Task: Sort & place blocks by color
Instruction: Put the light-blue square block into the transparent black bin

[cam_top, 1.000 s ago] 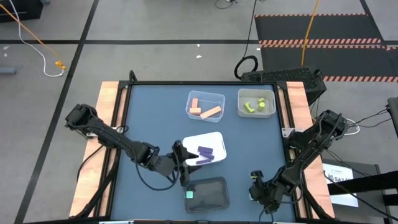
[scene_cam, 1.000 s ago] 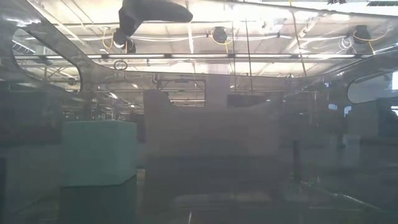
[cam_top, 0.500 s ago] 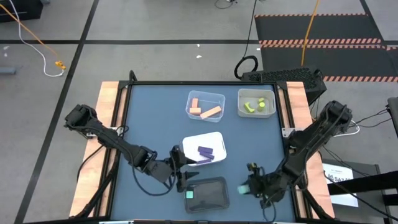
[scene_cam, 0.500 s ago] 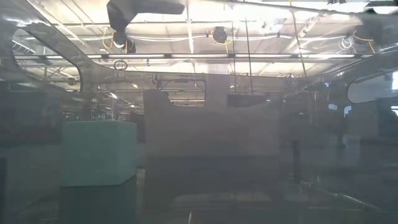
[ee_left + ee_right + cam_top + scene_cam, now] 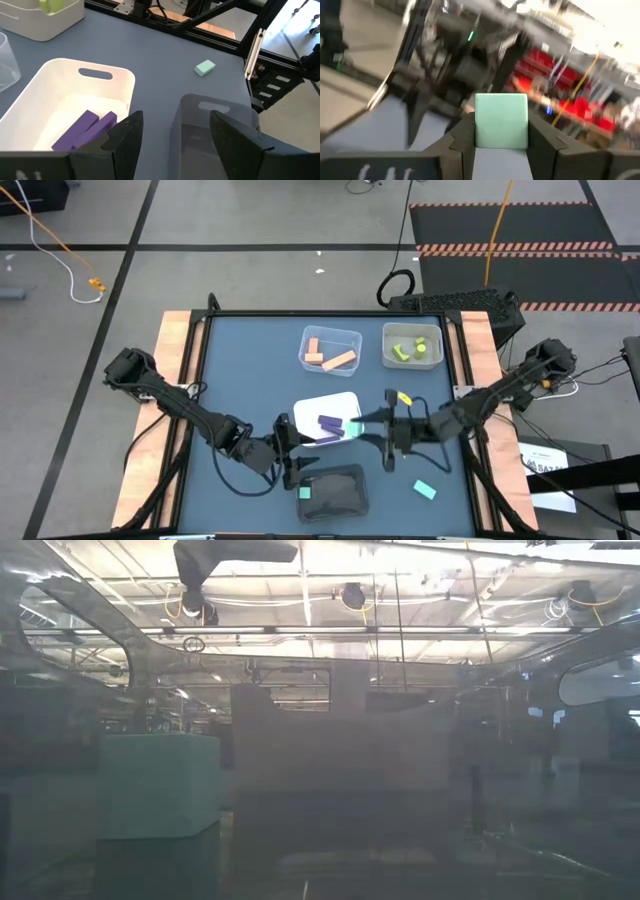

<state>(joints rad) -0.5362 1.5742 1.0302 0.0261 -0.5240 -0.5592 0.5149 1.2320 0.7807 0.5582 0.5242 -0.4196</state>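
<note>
My right gripper hangs above the table, next to the white tray's right edge, shut on a light teal block. My left gripper stands open with nothing between its fingers, between the white tray and the black tray. Three purple blocks lie in the white tray. One teal block lies in the black tray. Another teal block lies flat on the table at the front right. My right gripper pinches the teal block by two opposite sides between its two fingers. The fingers lie about level and reach in from the table's right side. The block is lifted clear of the table.
A clear tray with salmon-orange blocks and a grey-beige tray with yellow-green blocks stand at the back. Bare table lies at the left and between the trays. In the low view the teal block stands close to the camera.
My right gripper has risen from the table's near right corner with a teal block, swung toward the white tray, and tipped from pointing down to about level. A second teal block stays on the table where the gripper was.
</note>
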